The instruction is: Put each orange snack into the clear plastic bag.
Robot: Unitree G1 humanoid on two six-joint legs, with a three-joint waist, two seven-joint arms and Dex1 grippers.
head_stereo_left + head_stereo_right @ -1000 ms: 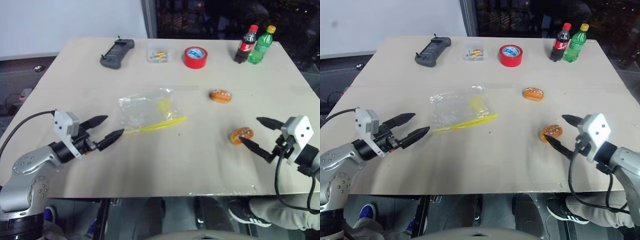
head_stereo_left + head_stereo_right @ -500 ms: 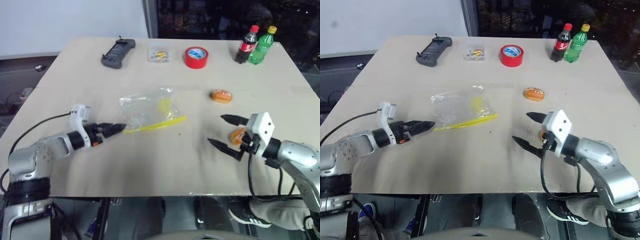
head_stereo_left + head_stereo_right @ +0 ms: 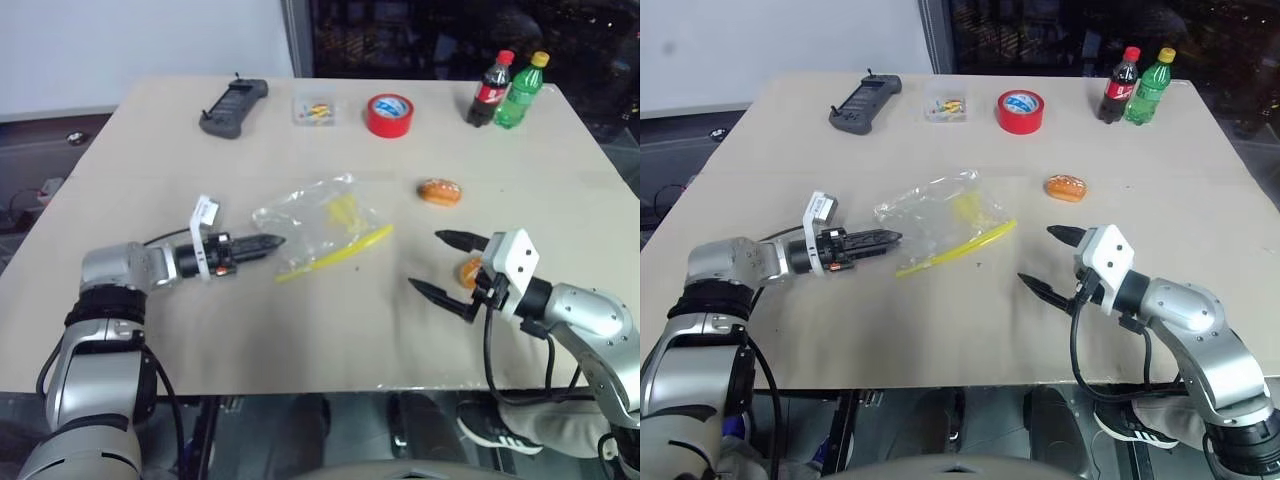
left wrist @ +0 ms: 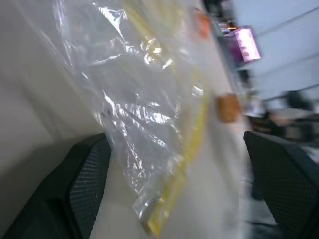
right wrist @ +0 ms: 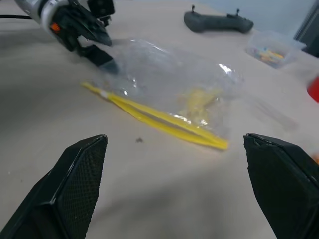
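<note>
Left gripper (image 3: pixel 268 243) level, spread around clear plastic bag (image 3: pixel 318 222) corner, right gripper (image 3: pixel 446 266) level, spread

No legible text, number or sign in any view. Dark bottle (image 3: pixel 487 89), upper right of the frame: red label present, lettering not resolvable. Green bottle (image 3: pixel 520 90) beside it: no readable label. Red tape roll (image 3: pixel 390 115), upper centre: blue-and-white print on its inner face, too small to read. Grey handheld controller (image 3: pixel 233 106), upper left: no readable markings. White tag on the left tool (image 3: pixel 272 242): small dark print, too small to read.
</note>
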